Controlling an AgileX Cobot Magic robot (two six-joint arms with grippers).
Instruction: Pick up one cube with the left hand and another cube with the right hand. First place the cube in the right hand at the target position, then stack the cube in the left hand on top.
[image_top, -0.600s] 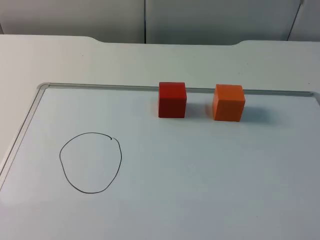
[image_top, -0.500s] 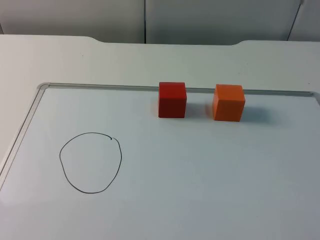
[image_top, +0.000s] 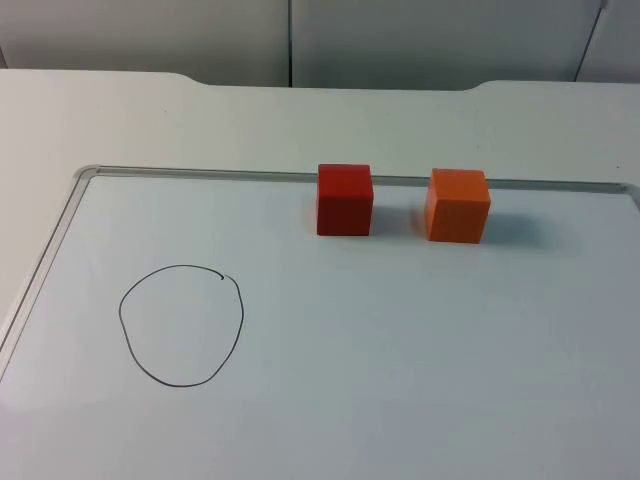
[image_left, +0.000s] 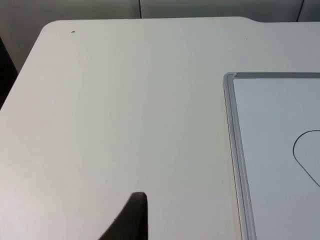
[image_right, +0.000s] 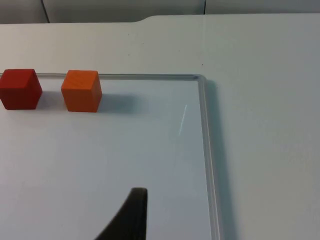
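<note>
A red cube (image_top: 345, 199) and an orange cube (image_top: 457, 204) stand side by side at the far edge of a whiteboard (image_top: 60, 245), a small gap between them. A hand-drawn black circle (image_top: 181, 325) marks the board's near left part. In the right wrist view, the right gripper (image_right: 129, 217) hovers over the board near its right frame (image_right: 206, 150), well short of the orange cube (image_right: 81, 90) and the red cube (image_right: 19, 89). The left gripper (image_left: 131, 220) hangs over bare table outside the board's left frame (image_left: 236, 150), with an arc of the circle (image_left: 306, 152) beyond it.
The whiteboard lies flat on the white table and has a thin raised metal frame. The grey partition wall (image_top: 290, 40) closes the table's far side. Open board surface stretches between the cubes and the circle.
</note>
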